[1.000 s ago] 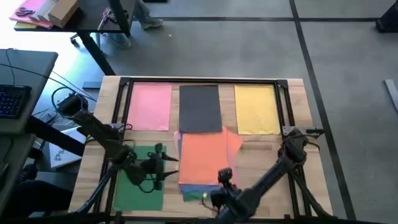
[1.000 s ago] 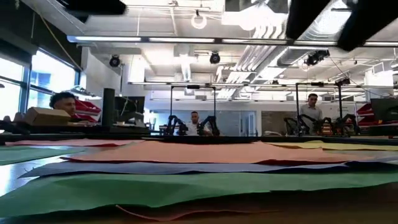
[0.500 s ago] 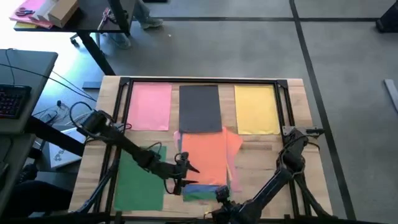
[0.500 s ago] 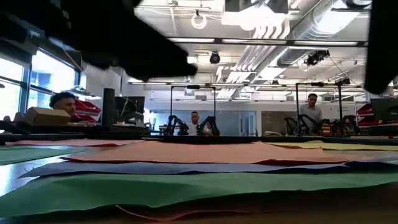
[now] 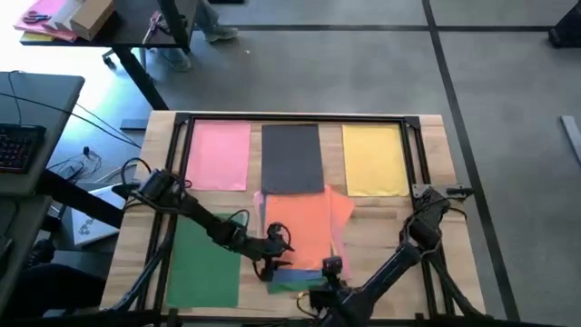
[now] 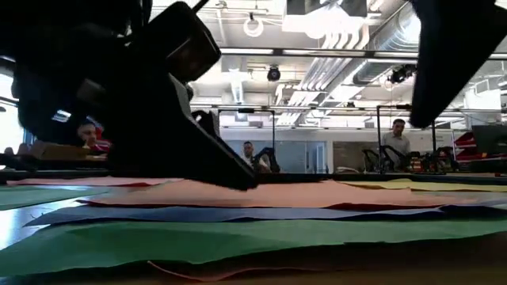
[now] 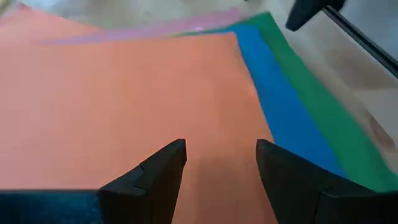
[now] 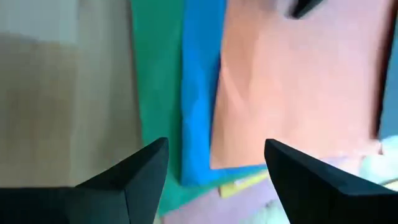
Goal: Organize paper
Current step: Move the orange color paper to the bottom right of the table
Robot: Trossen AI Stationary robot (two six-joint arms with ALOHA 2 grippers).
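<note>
The wooden worktop (image 5: 381, 245) carries three sheets laid side by side along its far edge: pink paper (image 5: 218, 154), dark grey paper (image 5: 291, 158) and yellow paper (image 5: 375, 160), each with its long axis running from far to near. A single green paper (image 5: 204, 268) lies at the near left. In the near middle sits the unsorted pile, topped by the orange paper (image 5: 304, 227), with a blue paper (image 7: 277, 106) and another green sheet (image 7: 317, 118) showing under it at the near edge. The left pincer (image 5: 275, 252) hangs over the orange sheet's near left part, fingers apart, and looks the better placed to pick it up; the sheet's long axis runs away from it toward the dark grey sheet. The right pincer (image 5: 329, 272) is at the pile's near edge, fingers also apart, over the blue and green margins. Beyond the worktop is a grey floor, a desk with a keyboard (image 5: 18, 145) at the left, and in the low view, an open workshop where people sit at further benches.
</note>
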